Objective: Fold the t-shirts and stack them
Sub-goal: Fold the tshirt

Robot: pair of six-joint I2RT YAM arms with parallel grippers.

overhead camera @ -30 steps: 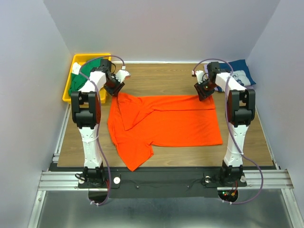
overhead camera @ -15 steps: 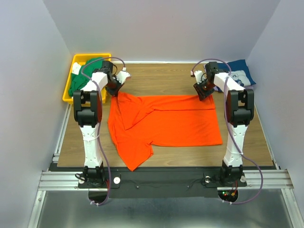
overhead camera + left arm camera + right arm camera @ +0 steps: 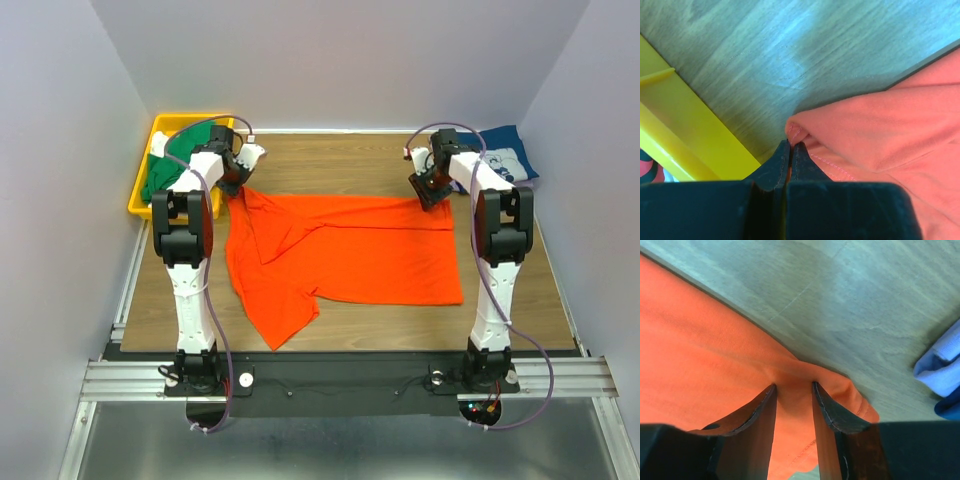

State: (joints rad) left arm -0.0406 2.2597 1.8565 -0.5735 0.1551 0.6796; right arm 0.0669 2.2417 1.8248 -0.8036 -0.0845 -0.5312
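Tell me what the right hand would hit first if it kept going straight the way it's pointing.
The orange shirt: its bunched edge sits between the fingers of the right hand. Past that edge comes the wooden table, probably close under the tips, though depth is hard to judge.

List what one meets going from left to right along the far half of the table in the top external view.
yellow bin → left gripper → orange t-shirt → right gripper → navy t-shirt
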